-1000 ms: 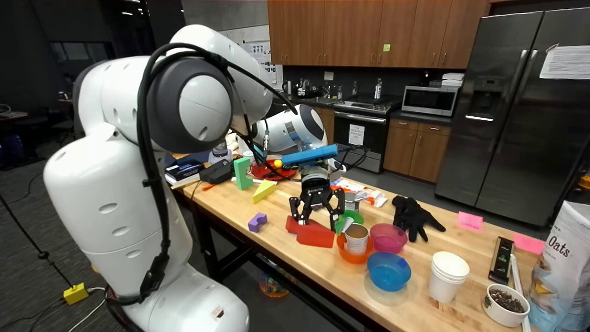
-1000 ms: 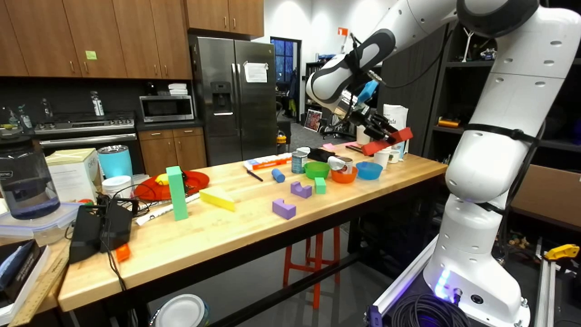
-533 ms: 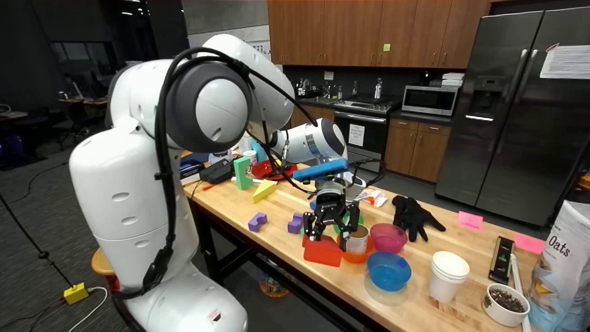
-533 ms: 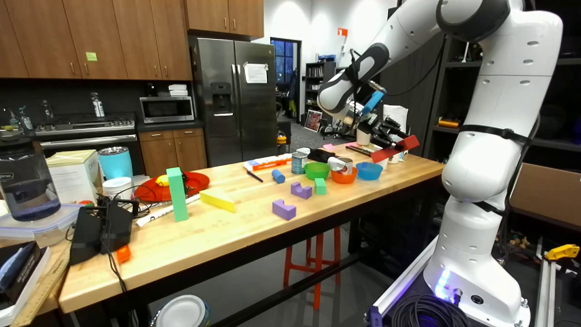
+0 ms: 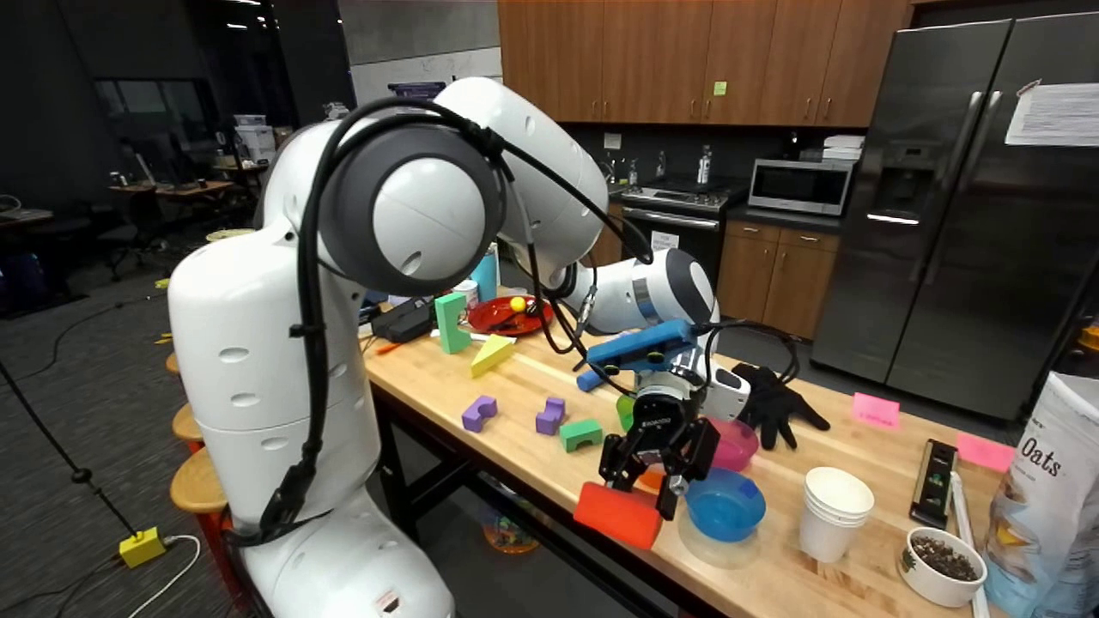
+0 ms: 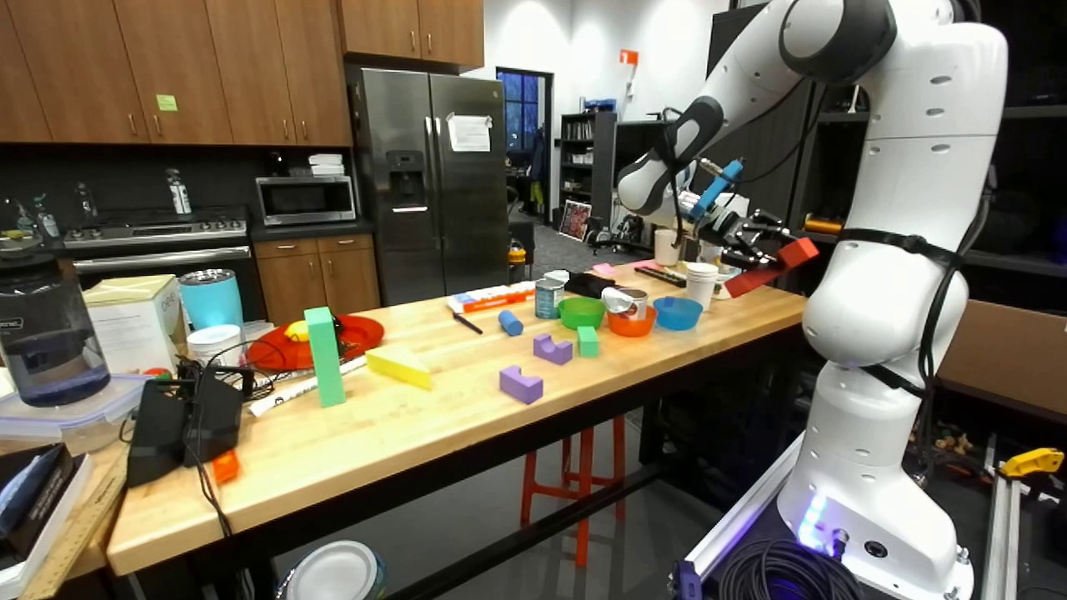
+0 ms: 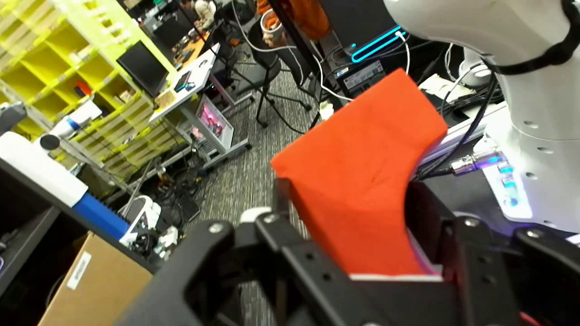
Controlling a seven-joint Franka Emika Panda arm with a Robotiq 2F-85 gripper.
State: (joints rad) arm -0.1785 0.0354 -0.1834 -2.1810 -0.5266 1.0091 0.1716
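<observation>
My gripper [image 5: 644,491] is shut on a red block [image 5: 618,519] with a curved cut-out, seen in both exterior views. In the wrist view the block [image 7: 358,176] sits tilted between the two black fingers, its near end close to the palm. The block hangs in the air around the table's near edge. Closest by are the blue bowl [image 5: 726,506] and the orange bowl [image 5: 651,477], which the gripper mostly hides in that exterior view. The pink bowl [image 5: 737,444] is partly behind the gripper. A green arch block [image 5: 581,434] lies beside them.
On the wooden table [image 6: 467,417] are purple blocks [image 6: 522,383], a yellow wedge [image 6: 400,365], a tall green block [image 6: 325,357], a green bowl [image 6: 582,312] and a can [image 6: 548,298]. White cups [image 5: 833,515], an oats bag [image 5: 1047,498] and a black glove [image 5: 773,408] stand or lie farther along.
The arm has swung with the red block, rightward in both exterior views and lower toward the near edge in one of them. The grip stays the same, and the green arch block is uncovered.
</observation>
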